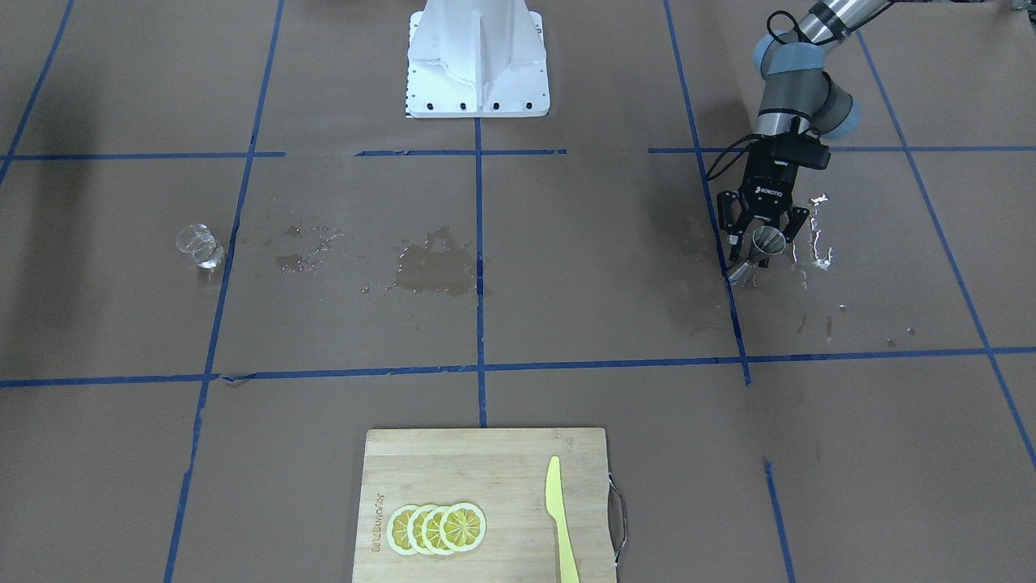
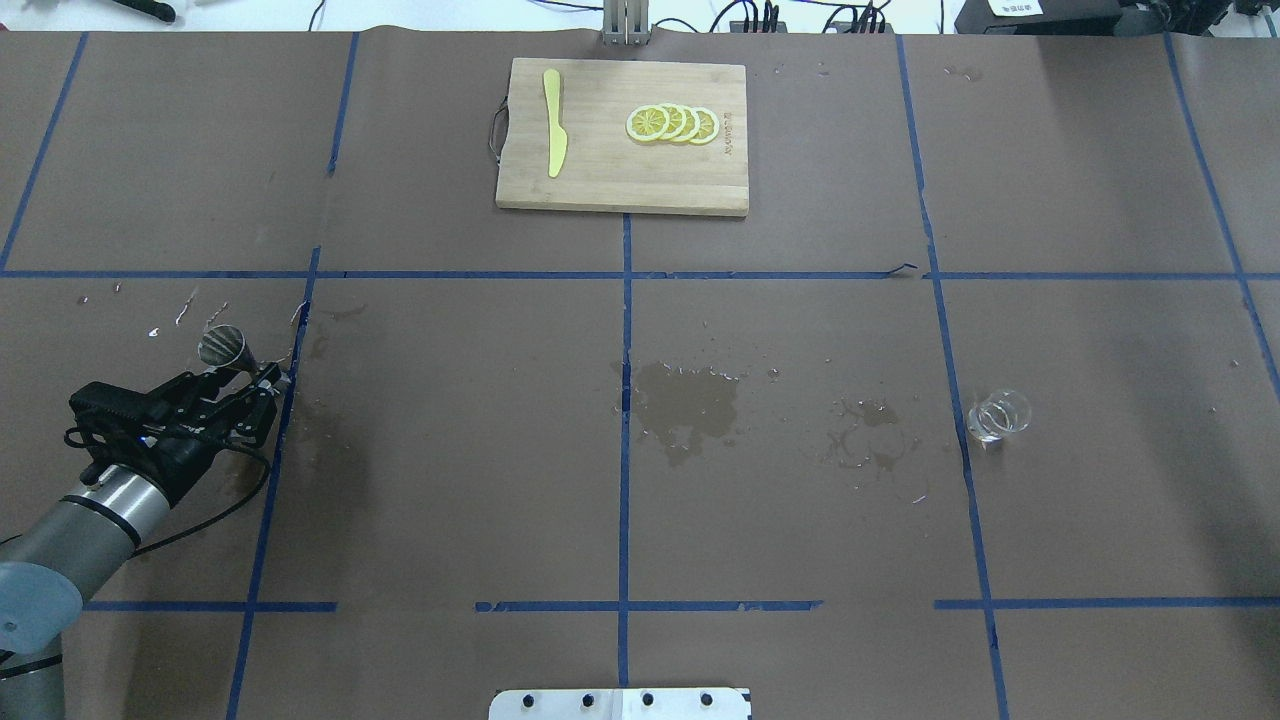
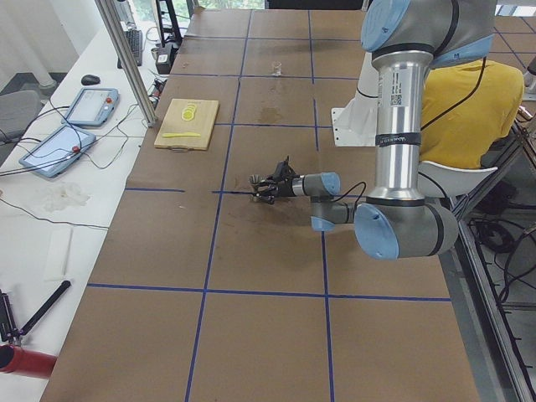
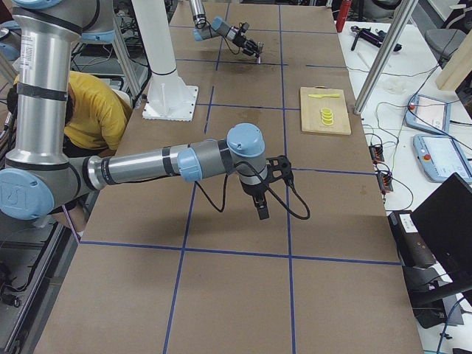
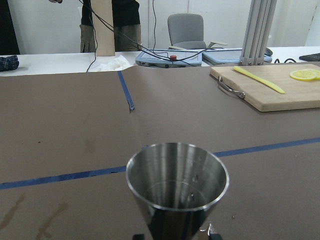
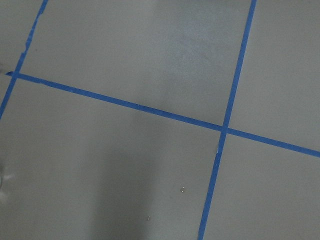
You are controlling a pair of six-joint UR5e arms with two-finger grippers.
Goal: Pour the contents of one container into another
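Beaker (image 2: 997, 416) sits alone at 3 o'clock on the counter (image 2: 450, 480), well apart from both arms. Jigger (image 2: 222, 347) at 9 o'clock, clamped low in left end effector (image 2: 258, 382). Right end effector (image 4: 261, 206) hangs over bare counter; whether it is open can't be told. Puddles (image 2: 690, 400) mid-counter: wet glass may slip in a grasp and spill more.

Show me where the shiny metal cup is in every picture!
Front-facing: jigger, upper right, in the left gripper.
Overhead: middle left.
Exterior left: centre, at that gripper, too small to see.
Exterior right: top, likewise too small.
Left wrist: bottom centre, big.
Right wrist: not there.
Landmark: the cutting board, in every view but right wrist.
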